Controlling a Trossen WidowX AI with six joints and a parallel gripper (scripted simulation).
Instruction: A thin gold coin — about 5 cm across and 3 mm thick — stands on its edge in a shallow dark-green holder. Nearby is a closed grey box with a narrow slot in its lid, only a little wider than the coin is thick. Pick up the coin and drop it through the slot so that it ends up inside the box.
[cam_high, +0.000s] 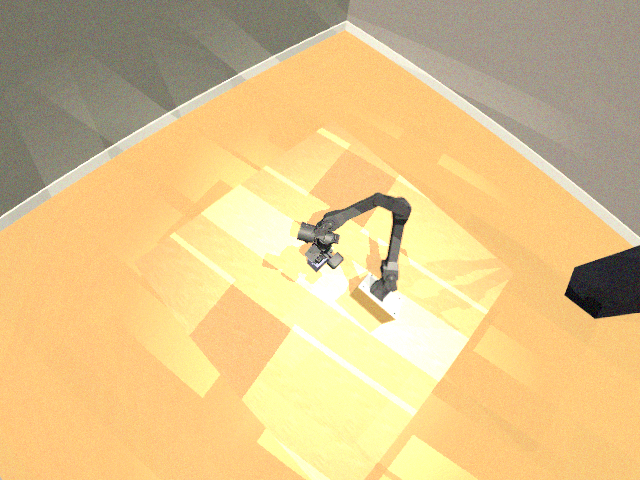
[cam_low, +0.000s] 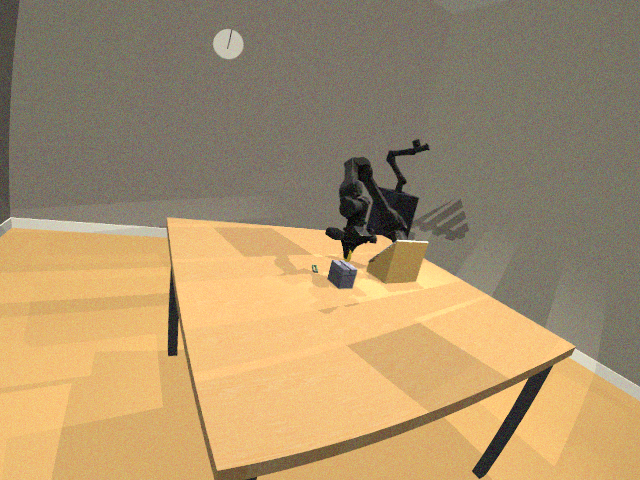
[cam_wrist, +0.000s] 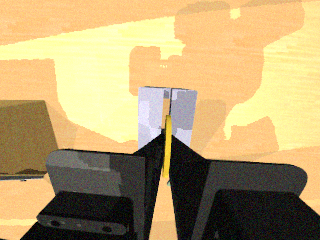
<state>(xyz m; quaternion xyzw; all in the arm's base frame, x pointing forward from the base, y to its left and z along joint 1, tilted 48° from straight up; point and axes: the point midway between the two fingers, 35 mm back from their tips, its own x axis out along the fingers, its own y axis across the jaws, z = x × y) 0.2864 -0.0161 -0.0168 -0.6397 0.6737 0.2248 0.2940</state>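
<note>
Seen from the exterior side, the near part of the bench (cam_high: 310, 372) (cam_low: 310, 372) (cam_wrist: 280, 50) is bare wood, its near edge running up toward the right. Farther in sits the grey box (cam_high: 316, 265) (cam_low: 342, 275) (cam_wrist: 150, 110), bluish in this light, its lid closed with the narrow slot on top. To its left and a little farther back is the small green holder (cam_low: 314, 268), with no coin standing in it. To the box's right is a tan block (cam_high: 373, 304) (cam_low: 405, 264) (cam_wrist: 22, 137) with a pale top.

Just above the box, toward its far side, the end effector (cam_high: 326, 258) (cam_low: 347, 254) (cam_wrist: 165, 138) points down, grasping the gold coin (cam_low: 349, 255) (cam_wrist: 168, 150). The coin is on edge, roughly in line with the slot in the wrist view; whether it touches the lid, I cannot tell. Beyond the black arm (cam_high: 397, 232) (cam_low: 356, 178) stands a dark panel (cam_low: 403, 206); a round clock (cam_low: 227, 43) hangs on the far wall (cam_low: 129, 113).
</note>
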